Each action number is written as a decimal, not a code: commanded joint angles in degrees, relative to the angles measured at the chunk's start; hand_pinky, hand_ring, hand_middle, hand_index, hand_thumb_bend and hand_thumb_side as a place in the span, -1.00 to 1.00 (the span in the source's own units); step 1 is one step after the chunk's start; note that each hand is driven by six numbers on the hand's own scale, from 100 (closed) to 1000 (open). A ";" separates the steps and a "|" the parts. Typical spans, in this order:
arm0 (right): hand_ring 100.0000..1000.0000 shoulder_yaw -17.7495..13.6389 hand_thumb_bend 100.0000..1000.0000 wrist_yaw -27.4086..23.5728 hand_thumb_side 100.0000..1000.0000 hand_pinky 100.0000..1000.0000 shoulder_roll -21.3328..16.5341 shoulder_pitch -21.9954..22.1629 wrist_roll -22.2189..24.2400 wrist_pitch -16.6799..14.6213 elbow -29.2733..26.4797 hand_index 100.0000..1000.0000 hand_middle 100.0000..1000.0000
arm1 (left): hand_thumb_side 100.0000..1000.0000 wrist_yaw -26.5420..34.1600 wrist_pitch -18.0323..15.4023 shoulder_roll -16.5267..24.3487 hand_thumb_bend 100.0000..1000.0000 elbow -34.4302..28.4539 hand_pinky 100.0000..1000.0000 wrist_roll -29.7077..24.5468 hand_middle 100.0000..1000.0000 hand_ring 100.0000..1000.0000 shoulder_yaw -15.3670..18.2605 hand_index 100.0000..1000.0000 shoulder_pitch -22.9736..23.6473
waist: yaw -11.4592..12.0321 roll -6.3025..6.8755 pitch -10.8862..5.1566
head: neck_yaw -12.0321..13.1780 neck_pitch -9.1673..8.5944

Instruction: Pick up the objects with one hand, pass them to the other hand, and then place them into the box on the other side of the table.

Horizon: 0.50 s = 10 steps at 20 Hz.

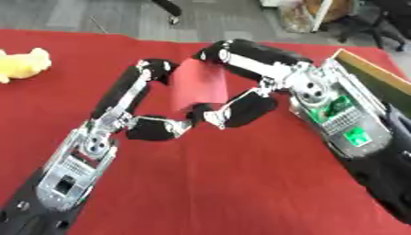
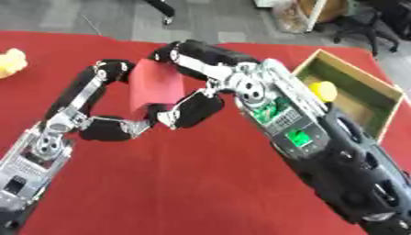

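A flat red block hangs above the red table between both hands. My left hand comes in from the lower left; its fingers curl round the block's left edge and its thumb sits under the bottom corner. From the right, my right hand has fingers curled over the block's top edge and a thumb under its lower right. The wooden box with a green inside stands at the right edge, holding a yellow object.
A yellow plush toy lies at the far left of the red tablecloth. Beyond the table's far edge are grey floor and chair legs. My right forearm covers the lower right of the table.
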 commanded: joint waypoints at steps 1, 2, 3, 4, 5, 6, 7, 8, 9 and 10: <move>0.36 -0.64 -1.00 -0.17 -0.86 0.65 -0.42 -0.82 -1.07 0.02 -0.59 0.11 0.04 | -0.71 0.29 0.59 -0.48 -0.83 -0.69 0.39 -0.10 0.04 0.18 0.19 0.18 -0.94 | 0.04 0.19 -1.30 | -0.10 0.00; 0.36 -0.64 -1.00 -0.19 -0.86 0.64 -0.41 -0.79 -1.25 0.10 -0.61 0.11 0.04 | -0.68 0.26 0.79 -0.53 -0.77 -0.59 0.40 -0.14 0.06 0.19 0.21 0.31 -0.94 | 0.04 0.18 -1.29 | -0.11 -0.03; 0.36 -0.64 -1.00 -0.29 -0.86 0.64 -0.41 -0.76 -1.45 0.25 -0.60 0.11 0.05 | -0.67 0.27 0.98 -0.58 -0.75 -0.49 0.40 -0.19 0.06 0.19 0.22 0.32 -0.95 | 0.05 0.18 -1.28 | -0.12 -0.03; 0.36 -0.65 -1.00 -0.43 -0.87 0.64 -0.42 -0.75 -1.67 0.42 -0.63 0.10 0.06 | -0.60 0.24 1.16 -0.58 -0.63 -0.37 0.42 -0.28 0.10 0.21 0.21 0.43 -0.95 | 0.05 0.17 -1.28 | -0.11 -0.03; 0.35 -0.68 -1.00 -0.58 -0.88 0.64 -0.45 -0.75 -1.93 0.59 -0.71 0.10 0.06 | -0.57 0.13 1.36 -0.58 -0.58 -0.25 0.42 -0.38 0.10 0.22 0.23 0.46 -0.96 | 0.04 0.17 -1.27 | -0.10 -0.05; 0.35 -0.71 -1.00 -0.74 -0.89 0.64 -0.49 -0.73 -2.17 0.73 -0.80 0.09 0.06 | -0.47 -0.01 1.60 -0.59 -0.42 -0.14 0.43 -0.40 0.13 0.24 0.30 0.52 -0.96 | 0.04 0.17 -1.27 | -0.10 -0.07; 0.35 -0.74 -1.00 -0.89 -0.89 0.64 -0.53 -0.70 -2.36 0.85 -0.88 0.09 0.06 | -0.44 -0.21 1.94 -0.61 -0.35 0.02 0.43 -0.35 0.14 0.24 0.39 0.53 -0.96 | 0.03 0.17 -1.27 | -0.09 -0.10; 0.34 -0.74 -1.00 -1.02 -0.90 0.63 -0.57 -0.68 -2.49 0.93 -0.94 0.09 0.06 | -0.37 -0.50 2.27 -0.61 -0.21 0.17 0.44 -0.31 0.15 0.26 0.45 0.56 -0.94 | 0.02 0.17 -1.27 | -0.11 -0.15; 0.35 -0.75 -1.00 -1.12 -0.90 0.63 -0.60 -0.67 -2.56 0.97 -0.98 0.09 0.06 | -0.35 -0.84 2.62 -0.62 -0.14 0.34 0.44 -0.31 0.16 0.27 0.50 0.57 -0.93 | 0.01 0.17 -1.28 | -0.12 -0.20; 0.34 -0.76 -1.00 -1.20 -0.90 0.63 -0.64 -0.67 -2.60 0.99 -1.01 0.10 0.06 | -0.33 -1.16 2.88 -0.63 0.02 0.47 0.45 -0.36 0.18 0.28 0.51 0.60 -0.91 | 0.00 0.17 -1.28 | -0.13 -0.26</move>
